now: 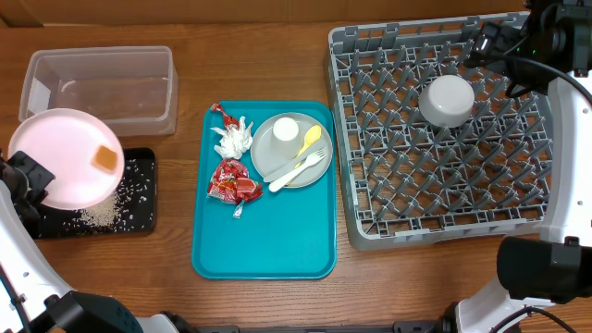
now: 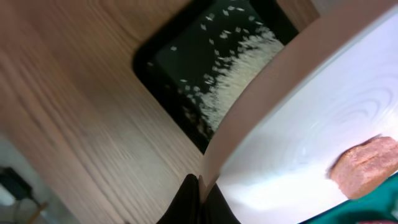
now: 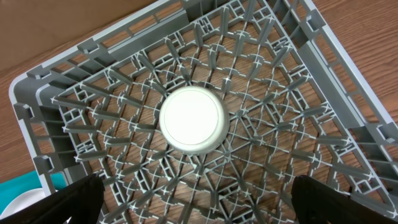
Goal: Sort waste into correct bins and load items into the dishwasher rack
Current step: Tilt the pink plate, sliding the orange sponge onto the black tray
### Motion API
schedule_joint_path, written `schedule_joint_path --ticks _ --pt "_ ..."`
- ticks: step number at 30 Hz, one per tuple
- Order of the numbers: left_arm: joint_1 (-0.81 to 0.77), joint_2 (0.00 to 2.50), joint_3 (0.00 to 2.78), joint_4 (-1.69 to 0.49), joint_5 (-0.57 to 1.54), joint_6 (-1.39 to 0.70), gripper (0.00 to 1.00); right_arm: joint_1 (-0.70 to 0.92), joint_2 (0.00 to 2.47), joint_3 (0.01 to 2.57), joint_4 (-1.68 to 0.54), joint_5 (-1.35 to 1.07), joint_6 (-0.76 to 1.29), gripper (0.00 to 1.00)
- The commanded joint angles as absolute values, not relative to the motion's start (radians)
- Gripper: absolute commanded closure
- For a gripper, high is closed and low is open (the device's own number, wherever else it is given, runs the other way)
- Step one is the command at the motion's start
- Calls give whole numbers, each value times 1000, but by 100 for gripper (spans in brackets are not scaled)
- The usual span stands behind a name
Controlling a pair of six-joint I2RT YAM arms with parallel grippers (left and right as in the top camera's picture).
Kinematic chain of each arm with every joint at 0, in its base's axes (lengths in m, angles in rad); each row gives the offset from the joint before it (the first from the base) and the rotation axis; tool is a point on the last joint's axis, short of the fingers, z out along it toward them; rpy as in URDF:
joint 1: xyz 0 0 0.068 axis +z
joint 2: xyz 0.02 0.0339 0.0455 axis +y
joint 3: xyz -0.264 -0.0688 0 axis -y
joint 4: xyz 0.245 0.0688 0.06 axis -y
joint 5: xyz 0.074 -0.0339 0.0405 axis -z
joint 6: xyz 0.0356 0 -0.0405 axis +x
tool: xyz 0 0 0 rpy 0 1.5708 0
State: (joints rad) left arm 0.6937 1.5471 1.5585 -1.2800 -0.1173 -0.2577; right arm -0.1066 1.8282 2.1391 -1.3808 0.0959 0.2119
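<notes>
My left gripper [image 1: 32, 180] is shut on the rim of the pink plate [image 1: 65, 157] and holds it tilted over the black tray [image 1: 139, 171]. The orange cube [image 1: 107, 158] lies on the plate. Rice [image 1: 102, 215] lies in the tray. In the left wrist view the gripper [image 2: 200, 193] pinches the plate [image 2: 298, 137] with the cube [image 2: 367, 165] above the rice [image 2: 239, 68]. My right gripper [image 3: 196, 199] is open and empty above the rack [image 1: 344, 139], where the white bowl [image 1: 448, 100] sits upside down.
The teal serving tray [image 1: 264, 240] holds the grey plate [image 1: 268, 153] with cup [image 1: 285, 129], spoon [image 1: 311, 141] and fork [image 1: 301, 169], beside the napkin [image 1: 234, 139] and red wrapper [image 1: 231, 180]. The clear tub [image 1: 102, 88] stands at back left.
</notes>
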Motion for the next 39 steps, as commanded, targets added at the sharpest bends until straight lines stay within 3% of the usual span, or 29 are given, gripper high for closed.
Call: schedule_joint_path --ticks 1,9,33,39 --pt "697 1545 1583 -1273 -271 -252 96 -106 1815 2144 -1379 104 210 0" --pt "697 1545 1583 -1237 -540 -283 96 -106 1815 2144 -1379 104 210 0" --pt "653 1664 1580 -1130 -566 -239 96 -106 1815 2144 -1379 104 210 0" --pt "638 1664 1580 -1092 -744 -239 96 -106 1815 2144 -1379 104 210 0"
